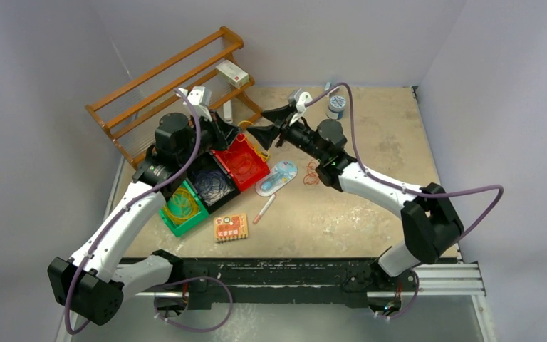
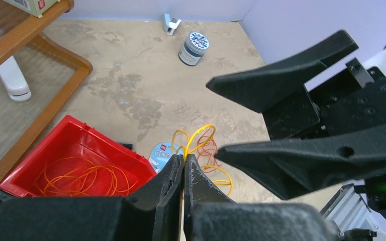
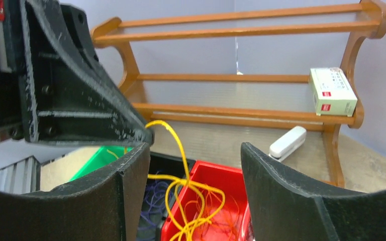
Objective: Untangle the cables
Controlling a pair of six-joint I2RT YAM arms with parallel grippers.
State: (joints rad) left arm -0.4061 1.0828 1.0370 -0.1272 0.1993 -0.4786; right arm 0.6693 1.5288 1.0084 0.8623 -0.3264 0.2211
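Left gripper (image 2: pixel 183 168), left wrist view: jaws pressed together on the yellow cable (image 2: pixel 201 138), nipped at their tips just right of the red bin (image 2: pixel 105 143).
Right gripper (image 2: pixel 213 118), same view: fingers spread wide with nothing between them, beside the yellow loops on the side away from the red bin.
Orange cable (image 2: pixel 80 175): coiled inside the red bin, looking sorted.
Red cable (image 2: pixel 210 150): thin loops seen past the yellow ones, right of the red bin; I cannot tell whether the two touch.
Right wrist view: the yellow cable hangs from the left gripper's tip down over the red bin. It crosses in front of the right gripper's open gap and is not gripped there.
Black bin (image 3: pixel 163 163): adjoins the red bin and holds the dark blue cable (image 3: pixel 153 193).
Green bin (image 3: pixel 98 158): next beyond the black bin.
Top external view: the three bins sit in a row, the green one holding a light-coloured coil. The red cable lies loose on the table (image 1: pixel 370 206), right of the red bin.
Progress: well along by my reading. Three coils are binned, the yellow one is lifted but not set down apart, and the red one is not yet put away.
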